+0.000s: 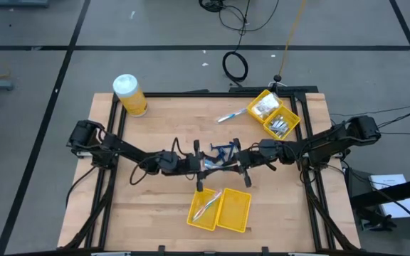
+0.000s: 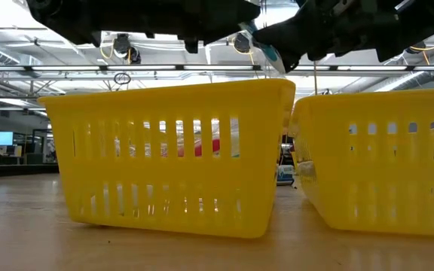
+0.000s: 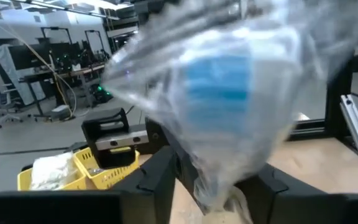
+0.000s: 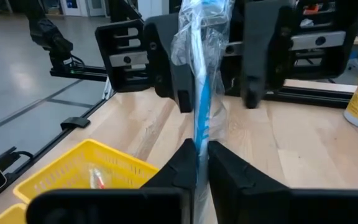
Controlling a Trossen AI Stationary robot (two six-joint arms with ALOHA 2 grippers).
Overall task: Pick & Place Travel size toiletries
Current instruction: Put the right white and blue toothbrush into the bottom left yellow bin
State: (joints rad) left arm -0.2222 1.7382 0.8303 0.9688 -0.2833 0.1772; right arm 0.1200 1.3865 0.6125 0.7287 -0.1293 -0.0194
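Both arms meet mid-tabletop, the right gripper [image 4: 201,163] clamped on a wrapped blue toothbrush [image 4: 202,81] and the left gripper [image 3: 213,186] closing on the same wrapper. One item lies in the near bin [image 1: 219,208]; another toothbrush [image 1: 231,115] waits on the wood, so much remains.

Clear wrap close to the lens

A clear wrapped item [image 3: 229,93] with a light-blue core fills most of the frame, its lower end between the left gripper's [image 3: 216,186] dark fingers [image 3: 154,180]. Beyond, a yellow bin [image 3: 86,171] holds a packet [image 3: 51,171] of white bits; the other gripper [image 3: 114,140] shows above it.
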